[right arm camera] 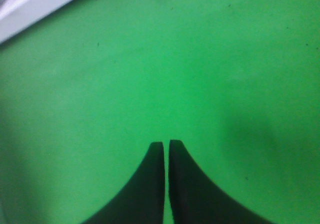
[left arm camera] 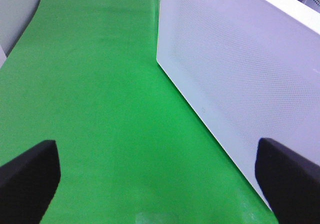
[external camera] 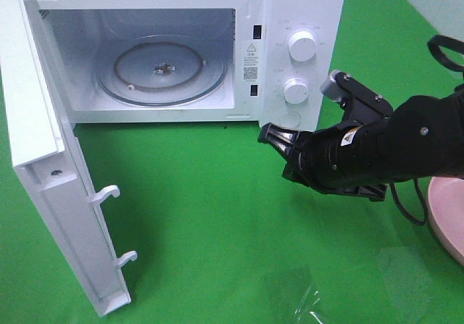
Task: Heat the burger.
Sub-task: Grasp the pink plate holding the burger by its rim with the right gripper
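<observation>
Green cloth, microwave near right pincer

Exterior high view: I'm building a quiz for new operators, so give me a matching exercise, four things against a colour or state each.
1 microwave door
2 right pincer
3 plate
4 table cover

A green
B shut
C pink
D swung open

Pairs: 1-D, 2-B, 3-C, 4-A
</observation>
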`<state>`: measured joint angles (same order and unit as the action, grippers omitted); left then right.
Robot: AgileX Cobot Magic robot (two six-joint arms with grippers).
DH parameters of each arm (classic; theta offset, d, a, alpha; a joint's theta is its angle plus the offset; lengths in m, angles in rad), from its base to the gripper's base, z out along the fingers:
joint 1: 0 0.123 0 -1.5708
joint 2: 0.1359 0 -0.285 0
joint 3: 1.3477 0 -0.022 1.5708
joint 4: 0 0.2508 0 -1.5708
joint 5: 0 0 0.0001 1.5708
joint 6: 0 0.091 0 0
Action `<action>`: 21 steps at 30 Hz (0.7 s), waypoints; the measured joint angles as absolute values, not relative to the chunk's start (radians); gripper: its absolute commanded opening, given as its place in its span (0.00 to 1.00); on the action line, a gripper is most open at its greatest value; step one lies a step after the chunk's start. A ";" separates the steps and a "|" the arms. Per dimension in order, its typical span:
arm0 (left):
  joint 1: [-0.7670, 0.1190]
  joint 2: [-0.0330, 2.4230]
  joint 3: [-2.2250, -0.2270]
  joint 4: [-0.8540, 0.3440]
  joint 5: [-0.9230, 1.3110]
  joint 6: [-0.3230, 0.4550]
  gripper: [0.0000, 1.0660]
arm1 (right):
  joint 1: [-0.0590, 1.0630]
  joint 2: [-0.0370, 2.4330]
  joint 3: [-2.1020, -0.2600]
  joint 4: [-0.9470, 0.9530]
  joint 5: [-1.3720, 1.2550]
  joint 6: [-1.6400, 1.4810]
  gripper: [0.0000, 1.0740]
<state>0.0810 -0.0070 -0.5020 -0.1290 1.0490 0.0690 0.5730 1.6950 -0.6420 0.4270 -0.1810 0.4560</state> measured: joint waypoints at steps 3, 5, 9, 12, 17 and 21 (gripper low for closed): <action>0.081 -0.007 -0.502 -0.129 1.049 0.069 0.92 | 0.573 1.669 -0.642 0.408 -0.113 0.361 0.04; 0.081 -0.007 -0.502 -0.129 1.049 0.069 0.92 | 0.573 1.640 -0.642 0.389 -0.051 0.270 0.05; 0.081 -0.007 -0.502 -0.129 1.049 0.069 0.92 | 0.573 1.588 -0.642 0.323 0.088 0.141 0.07; 0.081 -0.007 -0.502 -0.129 1.049 0.069 0.92 | 0.573 1.555 -0.642 0.253 0.202 0.098 0.08; 0.081 -0.007 -0.502 -0.129 1.049 0.069 0.92 | 0.573 1.490 -0.641 0.114 0.442 0.087 0.10; 0.081 -0.007 -0.502 -0.129 1.049 0.069 0.92 | 0.573 1.447 -0.641 0.071 0.529 0.087 0.11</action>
